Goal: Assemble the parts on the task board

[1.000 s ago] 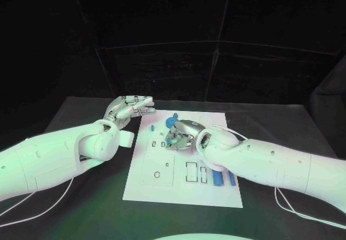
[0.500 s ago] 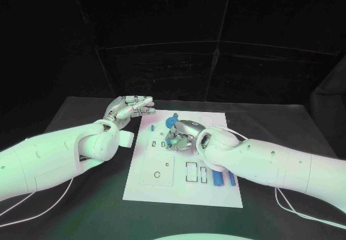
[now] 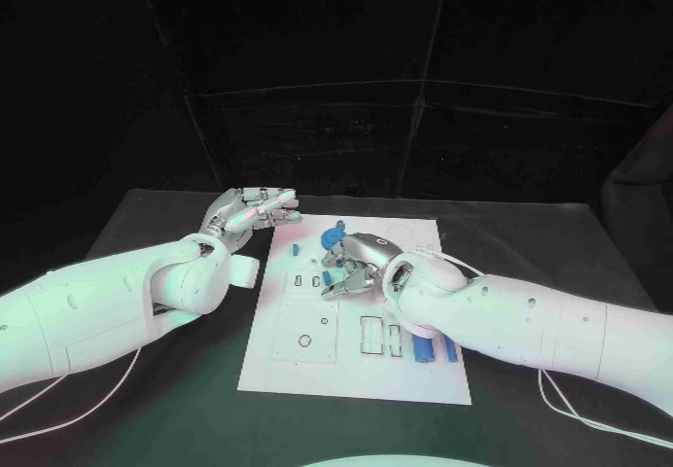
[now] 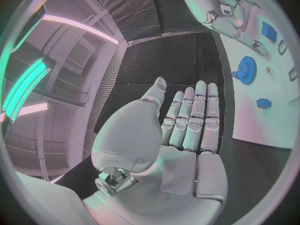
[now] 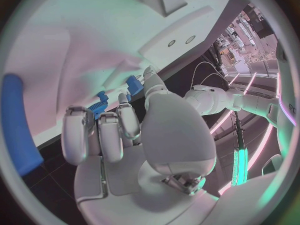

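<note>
The white task board (image 3: 351, 375) lies in the middle of the table. My right hand (image 3: 359, 263) hovers over its far half with its fingers curled and has let go of a small blue part (image 3: 327, 279), which stands between the open fingertips; the same blue part (image 5: 99, 104) shows between finger and thumb in the right wrist view. A blue gear (image 3: 333, 236) sits just beyond that hand, and a small blue piece (image 3: 296, 248) lies to its left. My left hand (image 3: 256, 208) is held off the board's far left corner. Its fingers (image 4: 190, 117) are stretched out with nothing in them.
Two long blue bars (image 3: 425, 347) lie side by side on the board's near right, under my right forearm. Empty rectangular slots (image 3: 373, 334) sit beside them. The left wrist view shows the blue gear (image 4: 245, 69) and a small blue piece (image 4: 263, 103) on the board.
My right hand has opened its finger and thumb, and the blue part now shows at its fingertips. The left hand has stayed put.
</note>
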Controlling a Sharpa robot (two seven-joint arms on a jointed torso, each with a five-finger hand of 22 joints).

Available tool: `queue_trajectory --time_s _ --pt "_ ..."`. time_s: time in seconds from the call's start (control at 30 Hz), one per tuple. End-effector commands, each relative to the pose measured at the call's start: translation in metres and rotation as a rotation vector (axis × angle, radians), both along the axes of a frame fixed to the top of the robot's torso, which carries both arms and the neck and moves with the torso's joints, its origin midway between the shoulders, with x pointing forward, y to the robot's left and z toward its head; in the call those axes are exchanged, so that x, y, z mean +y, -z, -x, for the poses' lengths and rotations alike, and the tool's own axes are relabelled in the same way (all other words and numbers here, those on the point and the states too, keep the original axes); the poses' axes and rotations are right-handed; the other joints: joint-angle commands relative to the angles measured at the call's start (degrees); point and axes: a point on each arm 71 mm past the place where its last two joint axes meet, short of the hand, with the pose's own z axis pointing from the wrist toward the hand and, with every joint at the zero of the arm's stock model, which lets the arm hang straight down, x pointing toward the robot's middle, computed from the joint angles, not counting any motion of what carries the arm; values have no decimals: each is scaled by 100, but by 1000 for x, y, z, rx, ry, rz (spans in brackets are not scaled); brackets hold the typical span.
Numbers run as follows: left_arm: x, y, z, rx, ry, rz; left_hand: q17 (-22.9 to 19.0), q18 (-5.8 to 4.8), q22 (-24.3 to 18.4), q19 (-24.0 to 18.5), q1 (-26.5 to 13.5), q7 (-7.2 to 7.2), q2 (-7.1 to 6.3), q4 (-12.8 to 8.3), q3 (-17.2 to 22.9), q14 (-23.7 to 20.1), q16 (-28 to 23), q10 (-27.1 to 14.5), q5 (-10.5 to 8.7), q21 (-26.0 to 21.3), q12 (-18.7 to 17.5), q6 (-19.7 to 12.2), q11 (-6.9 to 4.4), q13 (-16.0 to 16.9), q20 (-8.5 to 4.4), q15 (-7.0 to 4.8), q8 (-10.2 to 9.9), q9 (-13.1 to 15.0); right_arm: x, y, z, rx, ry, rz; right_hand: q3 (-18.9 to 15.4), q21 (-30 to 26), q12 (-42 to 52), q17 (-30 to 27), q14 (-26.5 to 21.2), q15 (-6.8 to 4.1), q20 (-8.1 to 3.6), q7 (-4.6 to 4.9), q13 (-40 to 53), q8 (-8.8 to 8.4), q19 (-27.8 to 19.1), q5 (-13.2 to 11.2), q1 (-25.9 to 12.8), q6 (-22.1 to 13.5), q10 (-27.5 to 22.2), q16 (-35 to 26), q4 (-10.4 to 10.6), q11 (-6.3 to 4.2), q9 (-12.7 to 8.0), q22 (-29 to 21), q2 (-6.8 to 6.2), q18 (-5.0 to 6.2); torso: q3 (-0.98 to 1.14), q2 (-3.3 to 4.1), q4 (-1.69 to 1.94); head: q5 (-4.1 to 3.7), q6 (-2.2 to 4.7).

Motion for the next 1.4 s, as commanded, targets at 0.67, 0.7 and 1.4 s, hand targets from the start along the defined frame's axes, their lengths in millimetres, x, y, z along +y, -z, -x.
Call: queue_trajectory --time_s 0.67,0.7,1.4 --pt "-3 15 -2 166 186 -364 6291 -309 3824 3298 -1227 -697 -128 529 -425 2712 6512 2148 -9 4403 1387 866 -945 967 -1233 -1084 374 190 -82 -69 15 -21 33 -445 -94 60 86 1037 494 78 58 34 145 27 34 309 519 -70 -6 30 498 55 34 206 272 -125 80 -166 -88 162 -94" --pt "-3 16 -2 187 204 -400 6502 -365 4065 3269 -1241 -675 -58 596 -458 2687 6678 2097 17 4594 1514 888 -937 1081 -1212 -1093 429 223 -87 -73 15 -20 42 -446 -97 57 83 1029 492 76 57 32 141 30 30 317 515 -45 -9 26 497 53 35 198 275 -123 87 -179 -93 169 -100" --pt "-44 23 -19 337 352 -1141 8116 -449 5547 2782 -958 -943 -235 1678 -1458 2810 7903 1631 -15 5916 6016 303 -1089 5439 -1256 -1227 2438 1613 -143 -94 2 -12 212 -404 -230 15 49 933 468 62 40 22 86 13 -16 439 375 21 -33 -29 530 41 28 106 291 -104 172 -305 -140 319 -165"
